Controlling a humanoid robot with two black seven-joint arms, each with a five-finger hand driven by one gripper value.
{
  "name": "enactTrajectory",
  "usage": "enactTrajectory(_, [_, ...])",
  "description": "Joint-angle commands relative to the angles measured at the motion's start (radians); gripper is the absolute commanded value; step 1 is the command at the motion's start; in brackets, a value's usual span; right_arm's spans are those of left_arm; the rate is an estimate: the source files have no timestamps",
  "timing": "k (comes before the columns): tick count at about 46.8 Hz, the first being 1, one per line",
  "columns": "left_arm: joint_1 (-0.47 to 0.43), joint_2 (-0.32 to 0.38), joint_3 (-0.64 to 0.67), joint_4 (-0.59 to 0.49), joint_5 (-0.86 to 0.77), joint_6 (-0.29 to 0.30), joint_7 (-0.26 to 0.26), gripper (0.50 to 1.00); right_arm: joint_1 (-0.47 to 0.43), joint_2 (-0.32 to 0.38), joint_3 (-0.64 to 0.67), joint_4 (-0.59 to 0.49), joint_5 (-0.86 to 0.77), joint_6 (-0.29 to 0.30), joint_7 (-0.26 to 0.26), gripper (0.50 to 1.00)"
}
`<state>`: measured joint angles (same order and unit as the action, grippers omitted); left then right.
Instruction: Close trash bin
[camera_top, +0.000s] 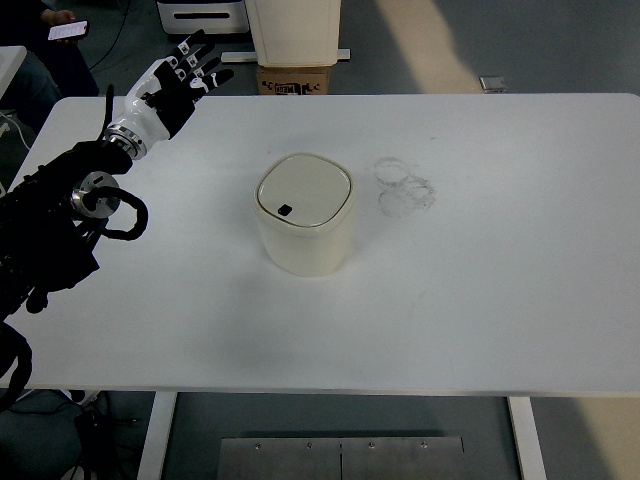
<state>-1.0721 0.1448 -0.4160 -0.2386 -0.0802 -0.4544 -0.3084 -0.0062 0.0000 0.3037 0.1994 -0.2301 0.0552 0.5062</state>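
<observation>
A cream trash bin (305, 222) stands upright near the middle of the white table (480, 300). Its flat lid (304, 191) lies level on top, with a small dark square button near its front. My left hand (178, 82) is over the table's far left corner, well away from the bin, fingers spread and holding nothing. The black left arm (60, 220) comes in from the left edge. The right arm is out of view.
Faint round smudges (404, 185) mark the table right of the bin. Beyond the far edge stand a cardboard box (294, 78) and a cream cabinet (294, 30). A person's hand with a phone (66, 28) shows at the top left.
</observation>
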Motion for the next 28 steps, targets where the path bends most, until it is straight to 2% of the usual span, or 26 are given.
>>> enactTrajectory(1, [0.006,-0.005,-0.035,0.019,-0.009,0.005,0.0,1.0,0.0,0.0,0.0,0.0,0.0,0.0,0.0,0.991])
enactTrajectory(8, [0.012,-0.021,-0.05,0.036,-0.036,0.026,0.0,1.0,0.0,0.0,0.0,0.0,0.0,0.0,0.0,0.991])
enactTrajectory(28, [0.057,-0.047,-0.056,0.039,-0.062,0.034,-0.005,1.0,0.0,0.0,0.002,0.0,0.003,0.0,0.0,0.991])
